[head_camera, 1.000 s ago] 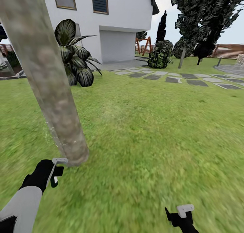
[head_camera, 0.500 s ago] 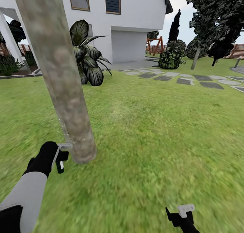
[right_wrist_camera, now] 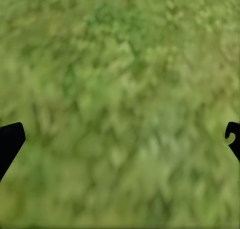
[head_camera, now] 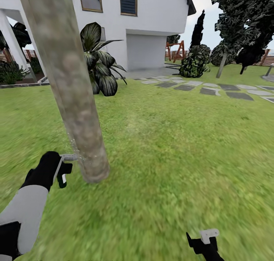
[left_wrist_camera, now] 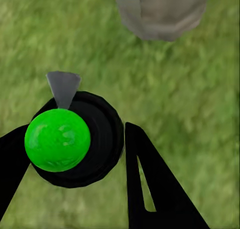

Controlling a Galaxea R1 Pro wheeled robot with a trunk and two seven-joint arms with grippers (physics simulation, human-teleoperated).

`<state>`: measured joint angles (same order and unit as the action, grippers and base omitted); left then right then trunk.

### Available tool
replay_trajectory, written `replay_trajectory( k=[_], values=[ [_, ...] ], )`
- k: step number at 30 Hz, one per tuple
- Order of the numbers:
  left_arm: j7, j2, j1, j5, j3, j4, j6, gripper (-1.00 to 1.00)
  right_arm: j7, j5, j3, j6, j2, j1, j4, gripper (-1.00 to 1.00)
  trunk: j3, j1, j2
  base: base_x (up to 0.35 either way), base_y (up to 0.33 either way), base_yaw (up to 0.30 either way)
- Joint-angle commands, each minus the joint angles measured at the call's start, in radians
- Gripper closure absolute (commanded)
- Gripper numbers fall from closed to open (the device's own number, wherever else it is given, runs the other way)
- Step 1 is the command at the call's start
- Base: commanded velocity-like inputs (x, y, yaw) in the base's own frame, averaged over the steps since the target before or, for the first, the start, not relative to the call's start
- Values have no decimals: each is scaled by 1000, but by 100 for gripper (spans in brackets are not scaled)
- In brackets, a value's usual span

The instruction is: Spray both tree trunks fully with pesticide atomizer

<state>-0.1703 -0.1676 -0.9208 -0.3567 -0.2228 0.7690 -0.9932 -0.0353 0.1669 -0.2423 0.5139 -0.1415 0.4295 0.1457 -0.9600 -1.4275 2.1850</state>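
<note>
At the lower left of the head view the left arm reaches up from the corner, its left gripper (head_camera: 61, 170) clenched on the pesticide atomizer (head_camera: 64, 169), the gripper's pale grey part pointing right and ending just beside the tree trunk (head_camera: 72, 86). A faint speckle of droplets hangs along the trunk's left edge above the gripper. In the left wrist view the atomizer (left_wrist_camera: 75, 139) sits between the two black fingers (left_wrist_camera: 150, 184), showing a bright green round cap on a black body with a grey nozzle tip aimed toward the base of the trunk (left_wrist_camera: 160, 11) on the lawn (left_wrist_camera: 190, 104).

The trunk, mottled grey-beige, leans from the upper left of the head view down to the grass at left of centre. Behind it, right of the trunk, stands a striped-leaf plant (head_camera: 99, 65) in front of the white house (head_camera: 152, 21). The lawn (head_camera: 171, 147) spreads across the middle. Farther right, grey stepping stones (head_camera: 205, 89) run toward the right edge, with a round bush (head_camera: 193, 63) and a second tree (head_camera: 243, 21) of dark foliage in the upper right, its thin trunk slanting down to the grass.

At the lower right edge the right gripper (head_camera: 203, 242) pokes up over the grass; the right wrist view shows its fingertips (right_wrist_camera: 10, 141) far apart at both edges, released, with nothing but grass (right_wrist_camera: 120, 109) between them.
</note>
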Motion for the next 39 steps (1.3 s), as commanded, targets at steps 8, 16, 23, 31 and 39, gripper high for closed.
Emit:
replay_trajectory(
  k=[8,16,23,31,39],
  values=[
    [0,21,-64,-12,5,1,-15,100,0,0,0,0,0,0,0,-100,0,0,0,0,0,219],
    [1,16,-65,-16,5,13,-15,100,1,0,0,0,-1,0,0,-100,0,0,0,53,-40,8],
    [2,16,-69,-17,5,16,-15,100,0,0,0,0,-1,0,0,-100,0,0,0,188,-203,0],
    [2,13,-91,-19,6,16,-16,100,0,-1,0,0,-1,0,0,-100,0,0,0,-20,-272,0],
    [2,11,-90,-22,5,15,-15,100,0,-1,0,0,0,0,0,-100,0,0,0,0,-275,33]
  ],
)
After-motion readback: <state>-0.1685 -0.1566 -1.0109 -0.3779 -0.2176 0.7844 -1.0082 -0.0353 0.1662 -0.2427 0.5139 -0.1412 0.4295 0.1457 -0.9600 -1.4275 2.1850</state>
